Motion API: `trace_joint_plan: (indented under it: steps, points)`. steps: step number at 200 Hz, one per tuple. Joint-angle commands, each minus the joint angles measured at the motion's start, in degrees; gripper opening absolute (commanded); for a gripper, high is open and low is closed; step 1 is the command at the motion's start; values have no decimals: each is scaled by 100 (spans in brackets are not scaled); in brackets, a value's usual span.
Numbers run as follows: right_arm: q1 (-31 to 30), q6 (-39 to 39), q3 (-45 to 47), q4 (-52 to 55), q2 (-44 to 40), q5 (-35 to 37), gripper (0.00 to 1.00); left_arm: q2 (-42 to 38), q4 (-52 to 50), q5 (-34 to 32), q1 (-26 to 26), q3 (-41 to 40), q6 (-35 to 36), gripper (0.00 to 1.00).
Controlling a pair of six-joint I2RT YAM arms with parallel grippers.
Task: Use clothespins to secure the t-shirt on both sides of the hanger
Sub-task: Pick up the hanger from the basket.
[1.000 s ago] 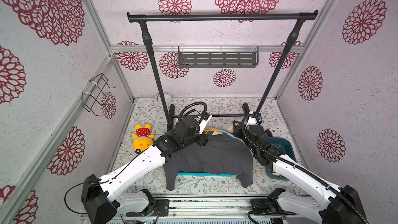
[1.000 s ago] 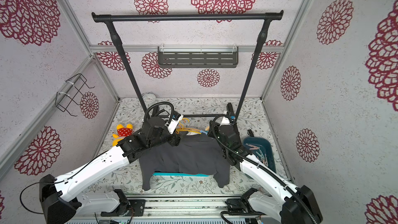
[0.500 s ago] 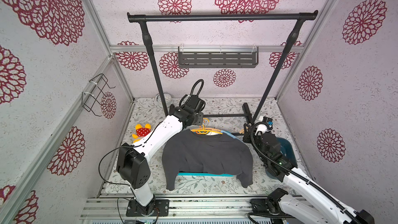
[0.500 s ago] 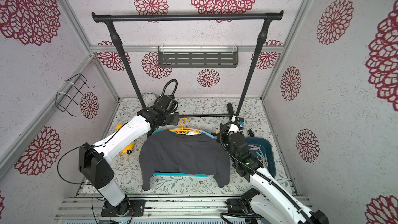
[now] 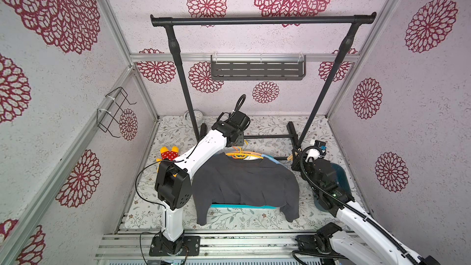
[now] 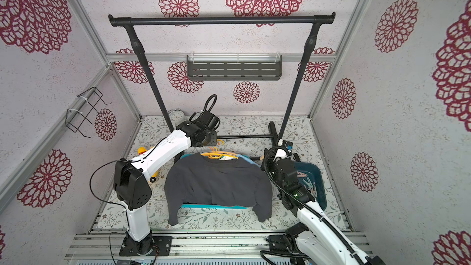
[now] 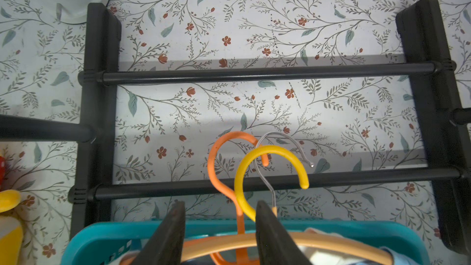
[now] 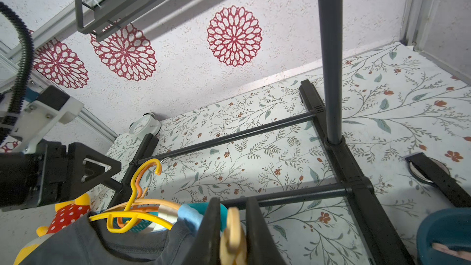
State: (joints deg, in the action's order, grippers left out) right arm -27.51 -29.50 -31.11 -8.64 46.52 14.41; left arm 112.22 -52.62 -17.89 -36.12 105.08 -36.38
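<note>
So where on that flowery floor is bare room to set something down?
Free: between the rack's two low bars, and the strip between the t-shirt hem and front rail. Crowded: the hangers and clothespin tray.

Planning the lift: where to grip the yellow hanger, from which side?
Yellow hanger: take the neck just under the hook, probably from above. Only hook and neck clear the shirt collar; the arms are mostly covered. The orange hook overlaps it, so close narrowly.
</note>
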Motion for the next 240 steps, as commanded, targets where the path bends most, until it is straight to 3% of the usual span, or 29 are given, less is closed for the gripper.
trace_joint_plan:
  steps: [1,41,87,144,153,240]
  points:
    - [25,66,113,-191,-4,-80,0,364,-101,111,-27,211,-310,43]
    - [48,84,167,-216,22,-76,0,525,-177,-219,-27,268,-501,41]
    - [50,62,177,-158,5,-75,0,651,89,228,-27,176,-563,37]
    - [56,143,152,-64,-49,-75,0,560,337,363,-19,-32,-598,19]
    - [54,184,134,-61,-58,-87,0,538,333,399,-22,-24,-584,13]
    - [78,1193,386,-577,-654,-461,0,-465,829,476,-27,-548,-480,4]
